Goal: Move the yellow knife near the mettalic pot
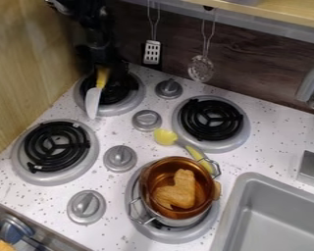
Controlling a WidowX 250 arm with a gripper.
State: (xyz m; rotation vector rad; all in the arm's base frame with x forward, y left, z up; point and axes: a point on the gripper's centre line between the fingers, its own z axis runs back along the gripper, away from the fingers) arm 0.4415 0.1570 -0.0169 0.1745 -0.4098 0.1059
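The gripper (102,66) hangs over the back left burner, near the top left. Just below it is the knife, with a yellow handle (102,77) and a pale blade (92,102) that points down toward the front. The handle's upper end meets the dark gripper; whether the fingers hold it cannot be made out. The metallic pot (175,191), copper-coloured inside, stands on the front right burner with a brown toy piece (177,190) in it. The knife is well apart from the pot, up and to its left.
A yellow-ended utensil (166,137) lies behind the pot, close to its rear handle. Knobs (120,158) stand between the burners. The grey sink (277,215) is at the lower right, below a faucet (311,86). A slotted spatula (151,51) and a skimmer (200,67) hang at the back wall.
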